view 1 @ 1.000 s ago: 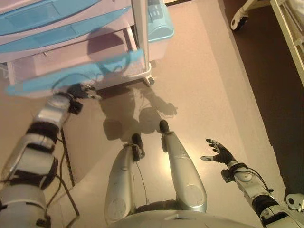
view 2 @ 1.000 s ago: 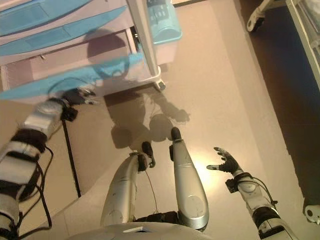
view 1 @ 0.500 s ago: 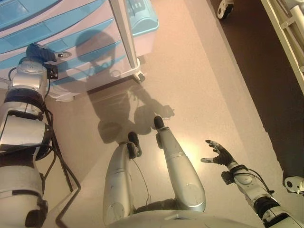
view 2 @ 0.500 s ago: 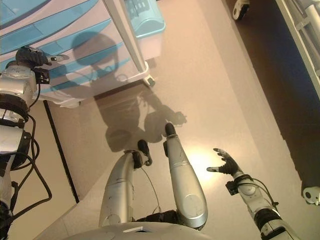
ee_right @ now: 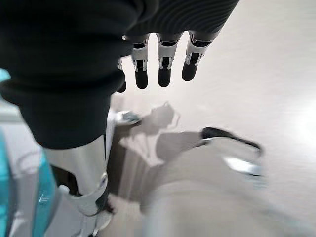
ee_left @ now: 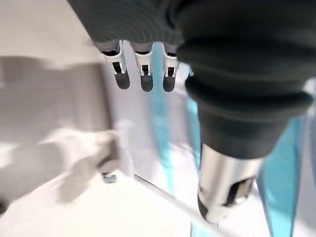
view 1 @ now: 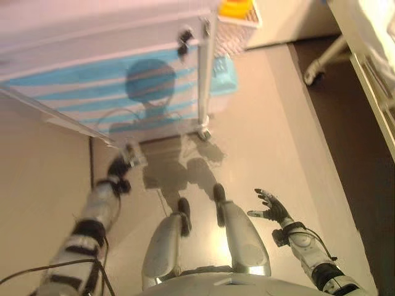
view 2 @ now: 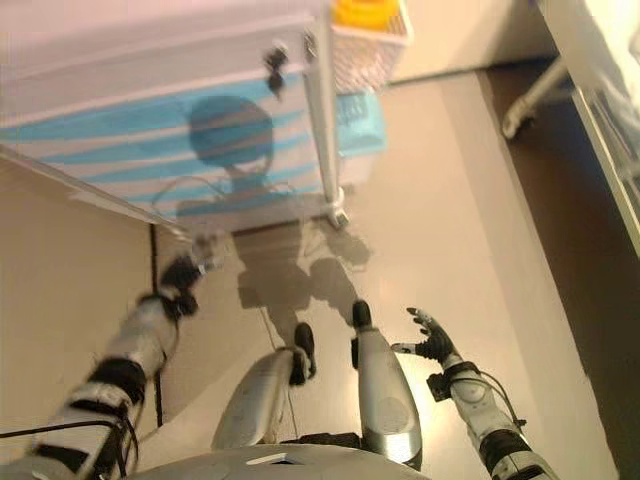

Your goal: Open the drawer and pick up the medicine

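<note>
While the drawer cabinet (view 1: pixel 111 80) fills the upper left of the left eye view, its white front banded with blue drawer fronts that all sit flush, the left hand (view 1: pixel 121 164) reaches toward the cabinet's lower corner, near the bottom drawer (view 1: pixel 142 125) but apart from it; the medicine shows nowhere. A white wire basket (view 1: pixel 237 28) with something yellow in it hangs at the cabinet's right side, above a light blue bin (view 1: pixel 223 74), and the right hand (view 1: pixel 270 207) hovers over the bare floor (view 1: pixel 278 135) with fingers spread, holding nothing. In the right eye view the same layout shows, with a white bed frame (view 2: pixel 590 90) along the right edge and a caster (view 2: pixel 341 214) under the cabinet's post. In the left wrist view the left hand's fingers (ee_left: pixel 143 74) hang straight and relaxed before the blue-striped front, gripping nothing. In the right wrist view the right hand's fingers (ee_right: pixel 164 69) are likewise straight and apart, over the floor.
</note>
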